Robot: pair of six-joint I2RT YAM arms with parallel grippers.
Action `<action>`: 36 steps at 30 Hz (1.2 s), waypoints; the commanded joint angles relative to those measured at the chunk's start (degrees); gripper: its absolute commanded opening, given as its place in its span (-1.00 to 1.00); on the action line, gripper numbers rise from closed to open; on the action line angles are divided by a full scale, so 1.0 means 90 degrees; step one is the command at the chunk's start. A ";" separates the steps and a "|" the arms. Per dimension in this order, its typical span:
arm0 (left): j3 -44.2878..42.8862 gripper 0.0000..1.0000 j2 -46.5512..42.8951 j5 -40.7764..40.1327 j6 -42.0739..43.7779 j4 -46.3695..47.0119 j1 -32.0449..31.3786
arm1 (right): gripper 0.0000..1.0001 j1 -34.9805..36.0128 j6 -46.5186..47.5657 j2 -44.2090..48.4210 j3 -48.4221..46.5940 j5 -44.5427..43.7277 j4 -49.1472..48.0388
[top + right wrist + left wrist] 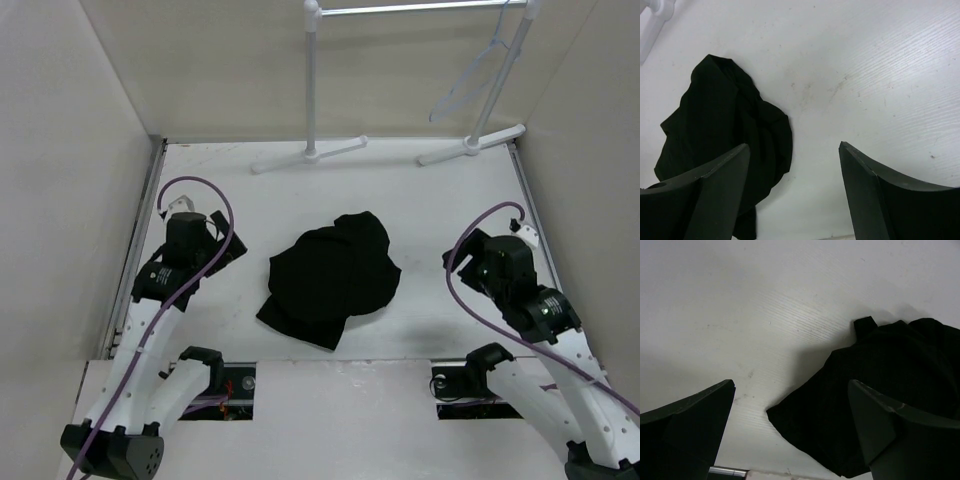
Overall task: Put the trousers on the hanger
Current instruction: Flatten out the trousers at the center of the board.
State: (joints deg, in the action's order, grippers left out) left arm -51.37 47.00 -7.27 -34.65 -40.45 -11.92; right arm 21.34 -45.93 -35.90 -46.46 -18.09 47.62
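The trousers (330,280) lay crumpled mid-way between the side edges of the surface (440,200). The left hand (791,385) and right hand (794,146) flanked them, both spread and empty.

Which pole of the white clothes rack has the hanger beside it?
The right white pole; the thin pale translucent hanger hangs from the top bar beside it, the left pole has none.

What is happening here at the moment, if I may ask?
Two robot arms are set up to hang a pair of trousers, but nothing is being handled. The black trousers lie in a crumpled heap in the middle of the table. The left hand and right hand are both open and hold nothing, one on each side of the heap. The hanger hangs on the rack at the far edge.
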 commanded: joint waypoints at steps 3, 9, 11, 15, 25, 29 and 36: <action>-0.0209 1.00 0.0059 0.0143 -0.0163 0.0265 0.0197 | 0.50 0.0172 -0.0092 0.0219 -0.0122 0.0066 -0.0085; -0.0230 1.00 0.0111 -0.0002 -0.0270 0.0918 0.0070 | -0.63 0.0377 -0.0053 0.0347 -0.0082 0.0339 0.0002; -0.0064 1.00 -0.0134 -0.0411 -0.0504 0.1231 0.0128 | -0.93 0.0504 -0.0053 0.0162 -0.0170 0.0738 0.0119; -0.0190 0.97 0.0050 -0.0414 -0.0623 0.1339 0.0100 | -0.65 0.1488 -0.0218 -0.0249 0.0005 0.1336 -0.0211; 0.0355 -0.13 0.0852 0.0182 -0.0251 0.1943 -0.0525 | 0.59 0.2526 -0.0297 -0.2093 0.0679 0.1306 -0.2544; 0.0610 0.36 0.1007 0.0348 -0.0300 0.2199 -0.0779 | 0.28 0.2165 -0.0102 -0.2914 0.0719 0.1463 -0.3395; 0.0747 0.50 0.1174 0.0349 -0.0339 0.2365 -0.1151 | -0.94 0.2290 0.0708 -0.3745 -0.1054 0.1375 -0.2950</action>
State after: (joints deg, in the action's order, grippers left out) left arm -45.32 58.13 -4.45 -37.63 -22.09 -21.41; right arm 40.75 -43.66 -69.76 -44.69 -5.48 23.53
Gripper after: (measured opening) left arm 0.755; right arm 0.043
